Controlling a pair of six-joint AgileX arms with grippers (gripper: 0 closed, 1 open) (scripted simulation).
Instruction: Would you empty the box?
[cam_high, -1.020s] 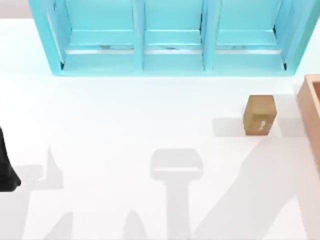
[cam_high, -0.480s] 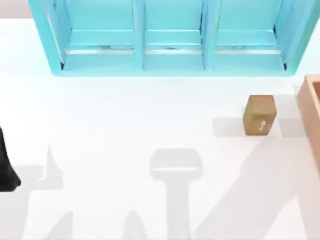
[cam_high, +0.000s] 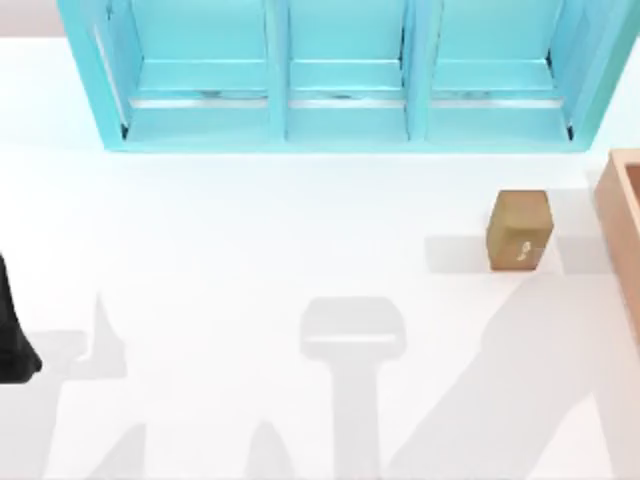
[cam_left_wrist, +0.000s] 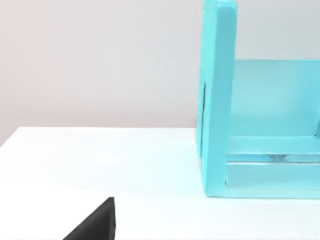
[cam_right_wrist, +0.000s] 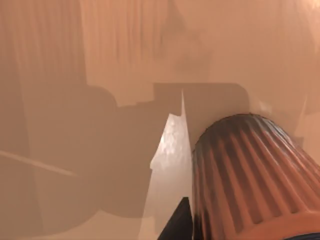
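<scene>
While nothing is shifting on the bench (cam_high: 250, 250) across the last second, I am keeping my right arm down inside the box (cam_high: 622, 215) beside a ribbed orange cylinder (cam_right_wrist: 250, 175), gripper state unclear, emptying still unfinished.

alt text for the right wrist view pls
Close up inside the box, whose tan walls surround the view, a ribbed orange-brown cylinder lies in the foreground. A pale flat piece stands beside it, with a dark finger at the lower edge.
</scene>
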